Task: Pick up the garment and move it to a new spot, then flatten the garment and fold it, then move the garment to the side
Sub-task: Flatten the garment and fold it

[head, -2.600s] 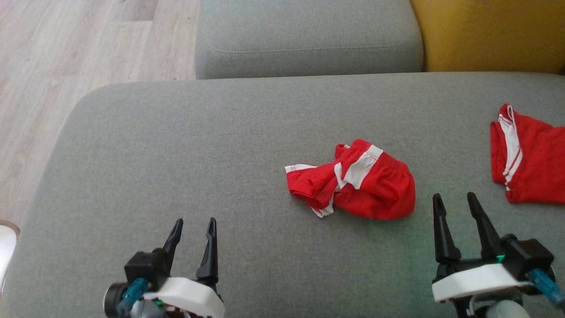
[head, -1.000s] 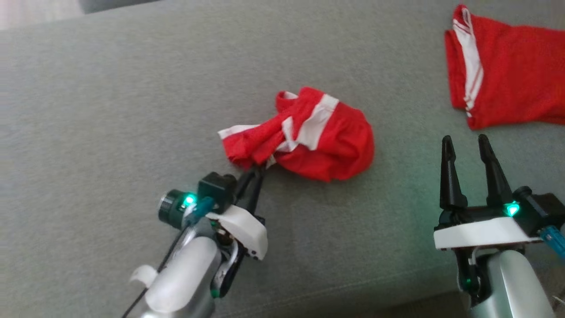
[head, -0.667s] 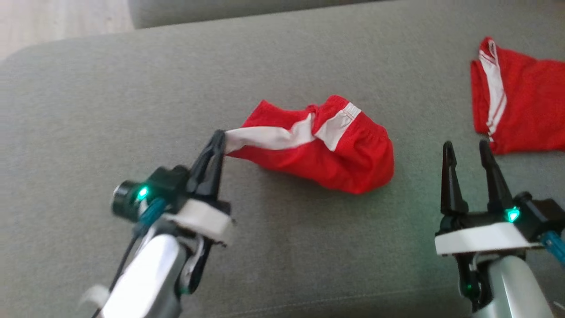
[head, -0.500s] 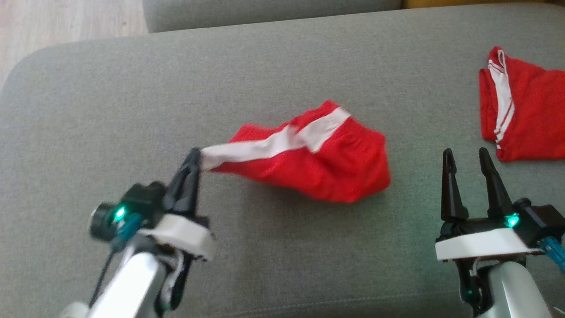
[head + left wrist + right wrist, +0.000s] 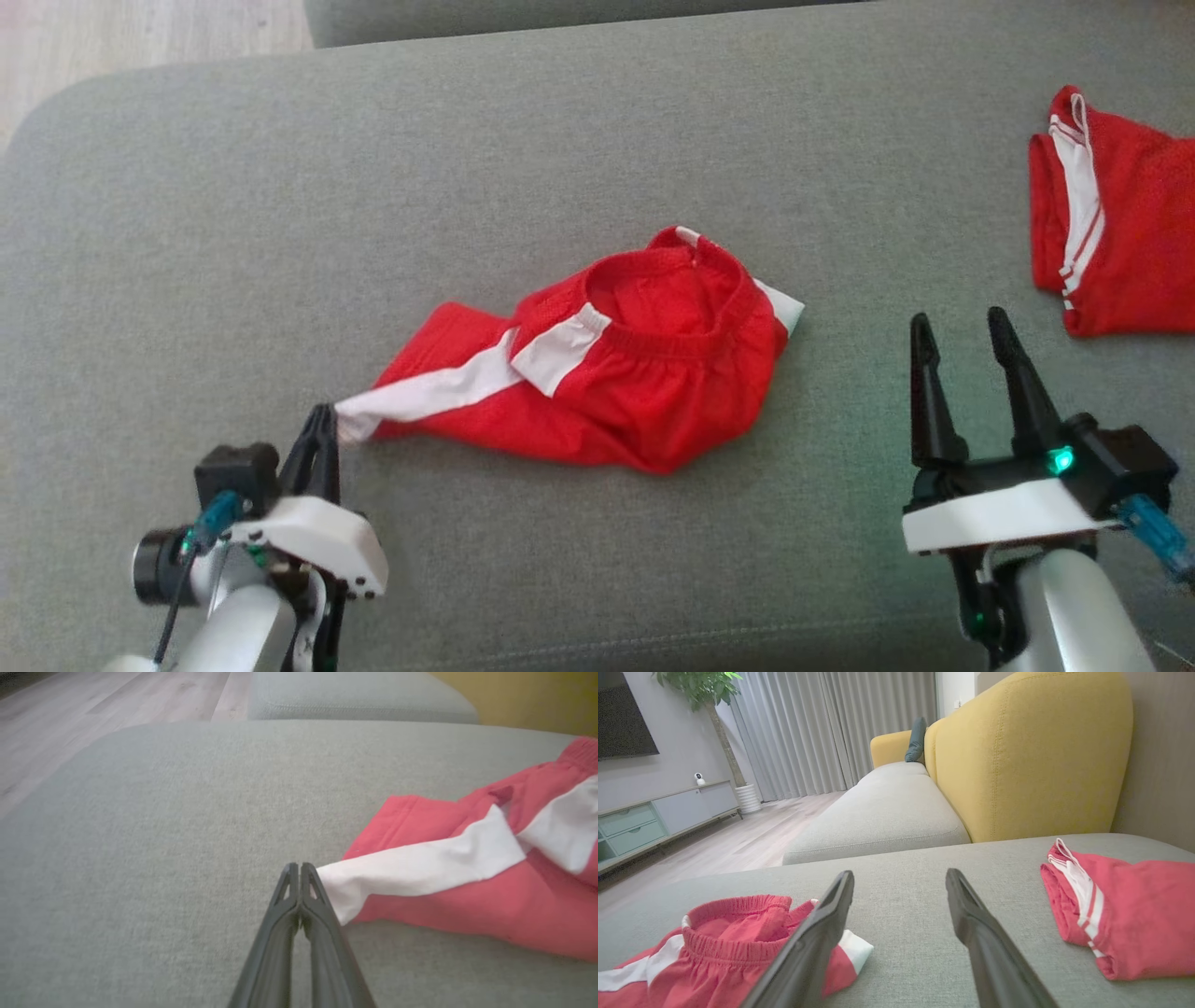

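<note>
The garment is a pair of red shorts with a white side stripe, lying stretched out on the grey sofa cushion, waistband opening upward. My left gripper is shut on the end of the white stripe at the garment's lower-left tip. In the left wrist view the closed left gripper meets the stripe, and the garment trails off to the right. My right gripper stands open to the right of the garment, holding nothing. In the right wrist view the right gripper frames bare cushion, with the garment at lower left.
A second red garment with white stripes lies folded at the cushion's right edge, also seen as the folded garment. A yellow backrest and another grey cushion lie beyond. Wooden floor lies past the cushion's left end.
My left gripper has pulled the garment down and to the left by its stripe, drawing the crumpled heap out long; the waistband now shows open. The right arm has shifted slightly to the left.
</note>
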Controlling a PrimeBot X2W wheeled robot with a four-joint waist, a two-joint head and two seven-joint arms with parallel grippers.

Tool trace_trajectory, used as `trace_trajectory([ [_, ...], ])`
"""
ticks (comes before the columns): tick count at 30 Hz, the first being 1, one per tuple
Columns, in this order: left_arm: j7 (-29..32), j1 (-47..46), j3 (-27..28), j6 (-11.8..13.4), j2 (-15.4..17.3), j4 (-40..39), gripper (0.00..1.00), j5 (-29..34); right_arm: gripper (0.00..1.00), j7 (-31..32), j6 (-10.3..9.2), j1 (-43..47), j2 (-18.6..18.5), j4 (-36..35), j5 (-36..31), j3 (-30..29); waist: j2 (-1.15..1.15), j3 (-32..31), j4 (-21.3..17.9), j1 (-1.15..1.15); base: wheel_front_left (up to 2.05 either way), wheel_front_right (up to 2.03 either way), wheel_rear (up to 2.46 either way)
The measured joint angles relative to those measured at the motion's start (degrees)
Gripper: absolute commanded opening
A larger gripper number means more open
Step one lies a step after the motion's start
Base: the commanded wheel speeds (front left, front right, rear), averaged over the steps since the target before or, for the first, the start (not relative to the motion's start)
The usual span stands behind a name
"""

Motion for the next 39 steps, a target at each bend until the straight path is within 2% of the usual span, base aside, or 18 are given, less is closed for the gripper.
trace_trajectory([
  [3, -0.46, -0.10, 0.30, -0.52, -0.82, 3.28, 0.00, -0.56, 1.00, 0.58, 0.00, -0.04, 0.00, -0.33, -0.35, 1.12, 0.00, -0.32, 0.48, 0.00, 0.00, 0.00, 0.00],
  [4, -0.60, -0.19, 0.33, -0.76, -1.19, 4.21, 0.16, -0.55, 1.00, 0.63, 0.00, -0.05, 0.00, -0.37, -0.55, 1.62, 0.00, -0.50, 0.67, 0.00, 0.00, 0.00, 0.00],
  [5, -0.76, -0.26, 0.33, -1.02, -1.48, 4.80, 0.49, -0.55, 1.00, 1.11, 0.00, -0.07, 0.00, -0.45, -0.56, 2.22, 0.00, -0.67, 0.86, 0.00, 0.00, 0.00, 0.00],
  [6, -0.78, -0.40, 0.36, -1.20, -1.82, 5.08, 1.00, -0.54, 1.00, 1.38, 0.00, -0.09, -0.01, -0.52, -0.69, 3.00, 0.00, -0.84, 1.11, 0.00, 0.00, 0.00, 0.00],
  [10, -1.25, -0.91, 1.05, -1.54, -2.94, 4.56, 1.00, -0.13, 1.00, 3.47, 0.00, -1.20, -0.05, -0.66, -1.92, 7.40, 0.00, -1.59, 2.40, 0.00, 0.00, 0.00, 0.00],
  [14, -1.27, -0.94, 1.87, -2.03, -3.46, 0.27, 1.00, 1.42, 1.00, 7.45, 0.00, -4.49, -0.09, -0.02, -2.50, 12.95, 0.00, -2.28, 4.32, 0.00, 0.00, 0.00, 0.00],
  [19, -1.33, 0.73, 1.94, -3.03, -5.57, -4.43, 1.00, 2.93, 1.00, 12.57, 0.00, -8.83, -0.22, 4.97, -3.67, 17.82, 0.00, -2.73, 7.58, 0.00, 0.00, 0.00, 0.00],
  [24, -1.33, 3.86, 1.82, -3.74, -7.13, -6.72, 1.00, 4.23, 1.00, 16.06, 0.00, -12.48, -0.30, 11.41, -3.87, 19.36, 0.00, -2.65, 11.28, 0.00, 0.00, 0.00, 0.00],
  [30, -1.33, 4.75, 2.10, -4.49, -8.49, -7.33, 1.00, 4.94, 0.98, 16.77, 0.00, -16.25, -0.41, 19.37, -4.26, 19.16, 0.00, -1.88, 14.95, 0.00, 0.00, 0.00, 0.00],
  [31, -1.33, 4.80, 2.29, -4.54, -8.57, -7.34, 1.00, 5.22, 0.76, 16.97, 0.00, -16.82, -0.41, 20.64, -4.26, 19.16, 0.00, -1.72, 15.33, 0.00, 0.00, 0.00, 0.00],
  [32, -1.33, 4.88, 2.66, -4.55, -8.62, -7.34, 1.00, 5.23, 0.47, 16.95, 0.00, -17.24, -0.41, 21.68, -4.25, 19.15, 0.00, -1.56, 15.58, 0.00, 0.00, 0.00, 0.00],
  [33, -1.33, 4.90, 3.15, -4.55, -8.66, -7.34, 1.00, 5.25, 0.34, 16.94, 0.00, -17.73, -0.42, 22.69, -4.23, 19.16, 0.00, -1.40, 15.73, 0.00, 0.00, 0.00, 0.00],
  [35, -1.33, 4.91, 3.74, -4.79, -8.66, -7.34, 1.00, 5.67, 0.00, 16.36, 0.00, -18.48, -0.44, 24.26, -3.92, 19.19, 0.00, -1.20, 15.68, 0.00, 0.00, 0.00, 0.00],
  [39, -1.33, 4.92, 5.03, -4.89, -8.87, -7.42, 1.00, 6.12, 0.00, 13.01, 0.00, -19.31, -0.45, 24.91, -2.42, 18.75, 0.00, -1.14, 14.53, 0.00, 0.00, 0.00, 0.00],
])
